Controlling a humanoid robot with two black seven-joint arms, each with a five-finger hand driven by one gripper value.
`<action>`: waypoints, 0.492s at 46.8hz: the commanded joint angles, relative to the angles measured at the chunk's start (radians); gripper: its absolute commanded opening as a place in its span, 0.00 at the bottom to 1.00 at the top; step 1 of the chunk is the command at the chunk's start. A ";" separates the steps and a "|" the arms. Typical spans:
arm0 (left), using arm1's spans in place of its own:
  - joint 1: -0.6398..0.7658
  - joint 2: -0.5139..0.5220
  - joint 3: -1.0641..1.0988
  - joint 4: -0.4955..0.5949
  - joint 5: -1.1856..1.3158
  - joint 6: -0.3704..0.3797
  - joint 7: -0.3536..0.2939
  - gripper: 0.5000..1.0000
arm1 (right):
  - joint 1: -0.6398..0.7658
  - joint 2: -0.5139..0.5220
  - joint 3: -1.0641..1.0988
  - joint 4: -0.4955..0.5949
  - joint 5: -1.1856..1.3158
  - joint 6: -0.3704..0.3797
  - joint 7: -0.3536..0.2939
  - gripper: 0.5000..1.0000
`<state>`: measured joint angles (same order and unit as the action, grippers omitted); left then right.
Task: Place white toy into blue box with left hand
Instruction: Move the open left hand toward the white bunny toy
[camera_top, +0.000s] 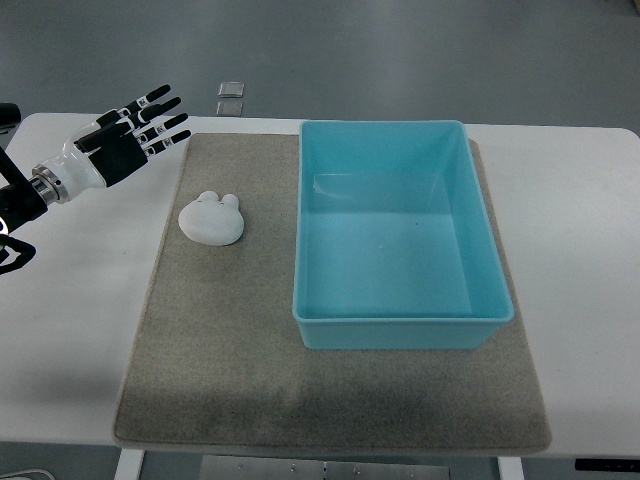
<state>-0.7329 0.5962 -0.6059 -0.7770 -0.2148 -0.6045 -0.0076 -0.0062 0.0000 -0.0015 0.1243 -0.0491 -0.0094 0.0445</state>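
Toy, white and rounded with two small ears at its top edge, lies on the left part of a grey-brown mat, resting flat and touched by nothing. Just to its right, with a strip of bare mat between them, stands the blue box, an open rectangular bin with nothing visible inside; it sits on the right half of the mat. Up and to the left of the toy, well apart from it, the left hand hangs over the mat's far left corner and the white table, its black-and-white fingers stretched out straight and spread, holding nothing. Beyond the table's far edge, two small square plates lie on the grey floor.
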 joint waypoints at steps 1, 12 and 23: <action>0.001 0.001 0.000 -0.001 0.000 0.000 0.000 0.99 | 0.000 0.000 0.000 0.000 0.000 -0.001 0.000 0.87; -0.002 0.001 -0.002 -0.004 -0.002 0.000 -0.002 0.99 | 0.000 0.000 0.000 0.000 0.000 0.000 0.000 0.87; -0.014 0.007 0.000 -0.005 -0.002 0.002 -0.002 0.99 | 0.000 0.000 0.000 0.000 0.000 0.000 0.000 0.87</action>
<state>-0.7481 0.6026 -0.6076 -0.7762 -0.2164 -0.6029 -0.0093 -0.0062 0.0000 -0.0016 0.1242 -0.0491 -0.0094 0.0445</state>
